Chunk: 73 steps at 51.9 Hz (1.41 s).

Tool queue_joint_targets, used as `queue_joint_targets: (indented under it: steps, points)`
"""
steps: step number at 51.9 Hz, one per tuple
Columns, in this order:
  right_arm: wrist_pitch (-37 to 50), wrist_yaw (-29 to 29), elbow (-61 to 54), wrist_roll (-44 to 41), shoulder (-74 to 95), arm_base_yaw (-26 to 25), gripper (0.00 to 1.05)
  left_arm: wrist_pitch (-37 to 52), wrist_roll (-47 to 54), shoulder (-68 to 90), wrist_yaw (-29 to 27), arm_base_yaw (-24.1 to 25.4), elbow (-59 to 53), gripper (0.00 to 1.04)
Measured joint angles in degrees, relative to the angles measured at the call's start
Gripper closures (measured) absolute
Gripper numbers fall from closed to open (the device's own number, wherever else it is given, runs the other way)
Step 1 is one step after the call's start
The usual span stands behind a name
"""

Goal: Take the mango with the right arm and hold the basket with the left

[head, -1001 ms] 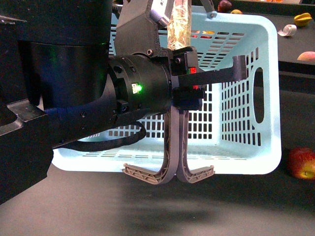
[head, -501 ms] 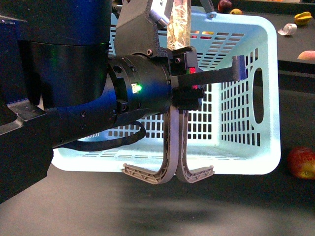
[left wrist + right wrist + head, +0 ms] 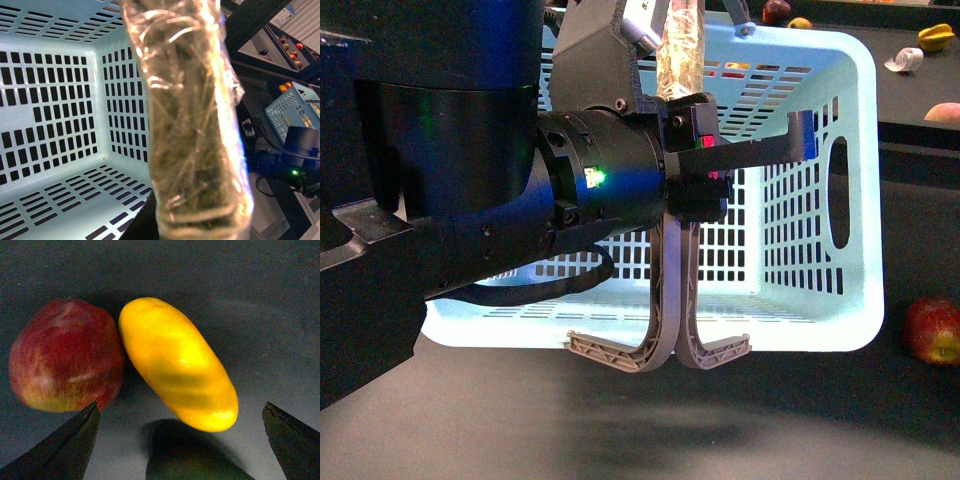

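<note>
The mango [image 3: 177,365] is a smooth yellow oval lying on the dark table, close beside a red-and-yellow apple [image 3: 65,355]. My right gripper [image 3: 180,440] is open above it. Its two dark fingertips [image 3: 65,445] stand wide apart on either side of the mango's near end, touching nothing. The pale turquoise basket [image 3: 840,300] fills the front view. My bulky left arm, with its green light, has its gripper [image 3: 705,175] shut on the basket's two taupe handles [image 3: 670,290], which are held together. In the left wrist view a clear-wrapped bundle [image 3: 190,125] hides the jaws, with the basket's slotted inside [image 3: 60,100] behind.
The apple [image 3: 932,330] lies on the table right of the basket. Far back right are a starfruit [image 3: 934,38], a pale peach-coloured fruit [image 3: 942,112] and a dark red fruit [image 3: 777,10]. A dark green shape [image 3: 190,465] sits under the right gripper.
The basket and the left gripper have shifted slightly to the left; the grip on the handles looks the same.
</note>
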Motion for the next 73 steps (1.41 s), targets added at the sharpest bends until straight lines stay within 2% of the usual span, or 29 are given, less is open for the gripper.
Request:
queue_joint_targets:
  steps: [18,64,68,73]
  points:
    - [-6.16,3.06,11.19,0.61,6.23,0.87,0.08,0.00,0.00,0.00,0.02,0.00,0.00,1.00]
    - [-9.90,6.51,21.14,1.73,14.38,2.40,0.08,0.00,0.00,0.00,0.02,0.00,0.00,1.00]
    - [-9.90,6.62,21.29,1.84,14.67,2.49,0.15,0.00,0.00,0.00,0.02,0.00,0.00,1.00]
    - [-9.88,6.62,21.29,1.86,14.97,2.49,0.29,0.00,0.00,0.00,0.02,0.00,0.00,1.00]
